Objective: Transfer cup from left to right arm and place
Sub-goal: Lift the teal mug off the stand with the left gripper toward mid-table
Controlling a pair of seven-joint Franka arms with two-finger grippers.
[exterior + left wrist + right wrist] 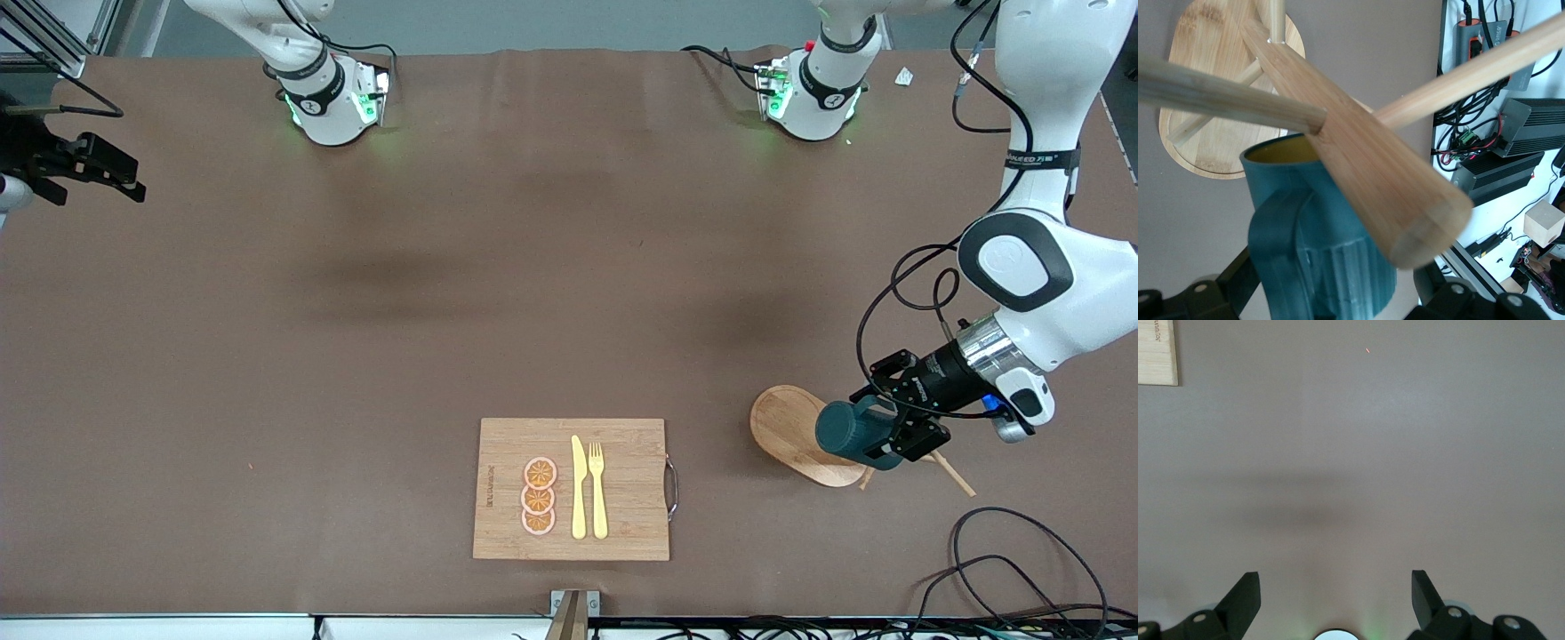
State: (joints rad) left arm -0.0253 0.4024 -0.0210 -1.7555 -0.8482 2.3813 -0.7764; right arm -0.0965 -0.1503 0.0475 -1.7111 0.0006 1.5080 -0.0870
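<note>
The dark teal ribbed cup (849, 431) lies on its side in my left gripper (878, 437), which is open around it. It hangs just over the oval wooden base (782, 422) of a peg stand at the left arm's end of the table. In the left wrist view the cup (1318, 253) shows its handle and yellowish inside, with the stand's wooden pegs (1365, 153) crossing close in front and the base (1205, 100) below. My left gripper (1335, 297) has its open fingers around the body. My right gripper (93, 169) is open and empty over bare table at the right arm's end; it also shows in the right wrist view (1335, 587).
A wooden cutting board (622, 524) lies near the front edge with three orange slices (539, 496), a yellow knife (578, 489) and a fork (597, 489). Its corner shows in the right wrist view (1155, 353). Loose cables (1022, 569) lie at the near corner by the left arm.
</note>
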